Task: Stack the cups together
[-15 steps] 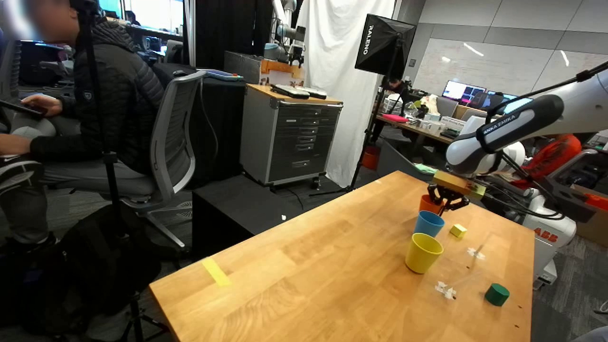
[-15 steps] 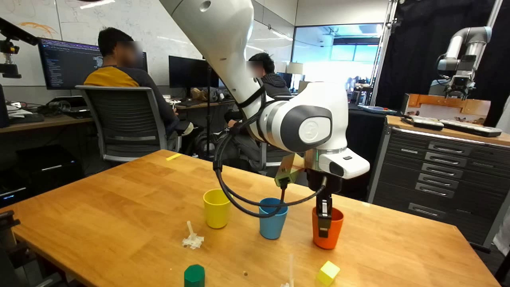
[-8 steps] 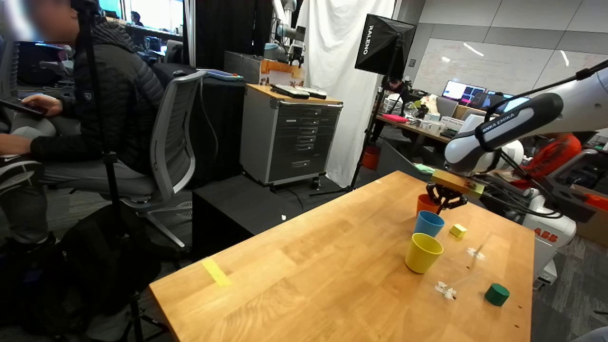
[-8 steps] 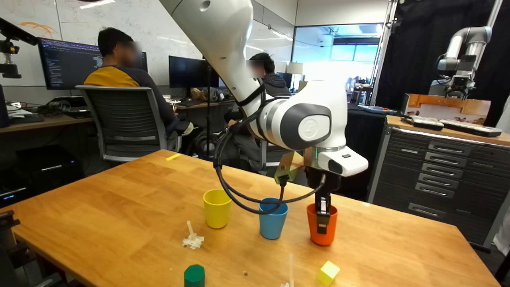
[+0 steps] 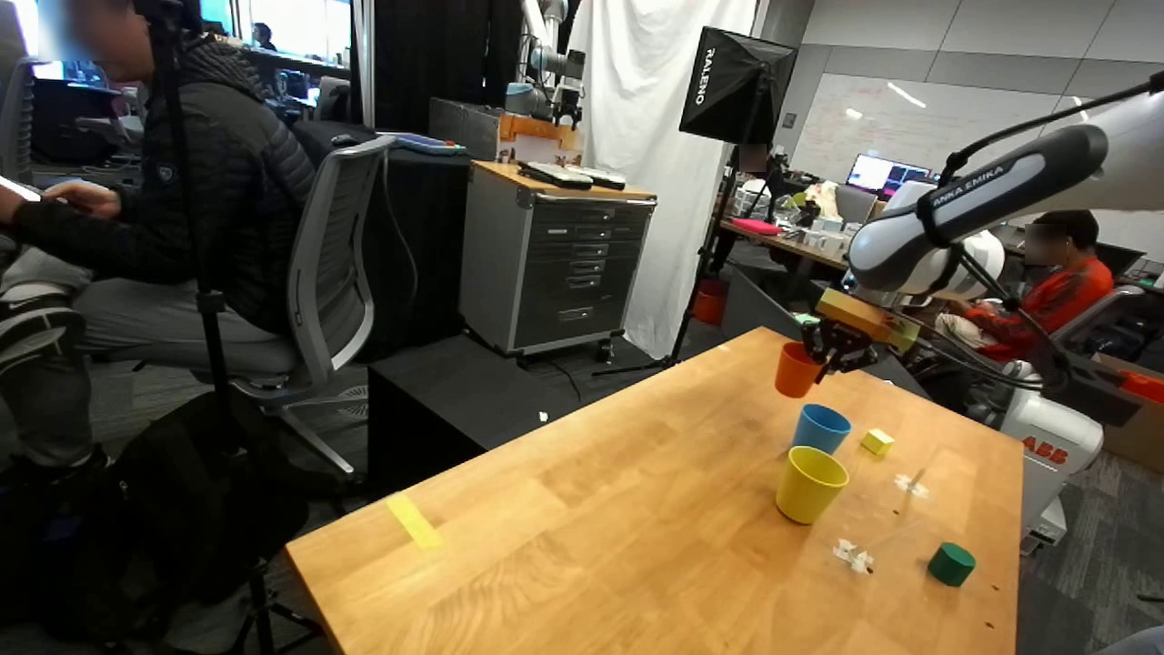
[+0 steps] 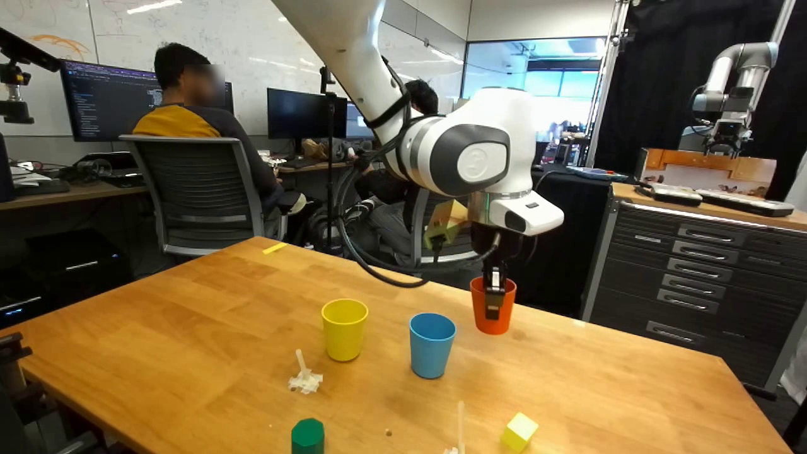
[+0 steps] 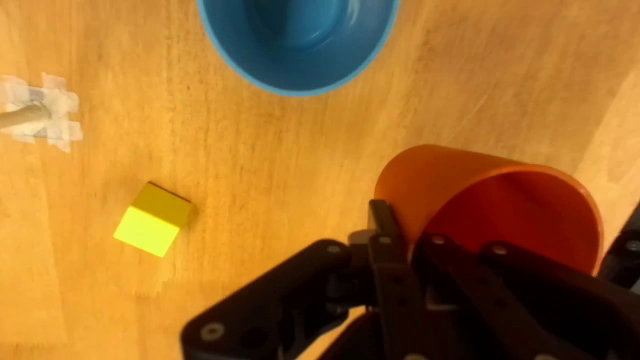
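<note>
While I've got the wall of the orange-red cup [image 6: 493, 326] pinched in my end effector [image 6: 495, 305], the blue cup [image 6: 432, 350] and yellow cup [image 6: 344, 331] stand upright on the tabletop [image 6: 214, 315] in an exterior view, all 3 apart, blue in the middle. One finger [image 6: 494, 311] shows on the outside of the orange-red wall; its mate's hidden. That cup's approx. upright & looks held up off the tabletop, tho the space underneath is hard to judge. Yellow cube [image 6: 520, 432] & green block [image 6: 307, 436] sit closer to cam, green one partly out of view. White tape patch [image 6: 305, 381] near yellow cup. Bkgd: person in yellow/dark top [image 6: 202, 126] seated by a monitor [image 6: 110, 101].

In an exterior view w/ a softbox [image 5: 735, 86] in bkgd: orange-red farthest from cam of the 3, then blue, yellow closest. Yellow overlaps blue's lower part in line of sight. My end effector's narrow, gripping orange-red at its side. Cube near blue; green block well apart from the cups. Yellow tape strip [image 5: 414, 520] by a tabletop corner. Ppl: person in black jacket [image 5: 227, 182] & person in red top [image 5: 1073, 291], both seated.

Wrist view: orange-red slants rel. to cam, mouth toward it. I clamp its wall, one finger outside, the other over the rim & in, tip covered. Blue's cropped, interior showing, apart from orange-red. Cube lies well apart from my end effector; taped rod [image 7: 22, 116] at the edge.
</note>
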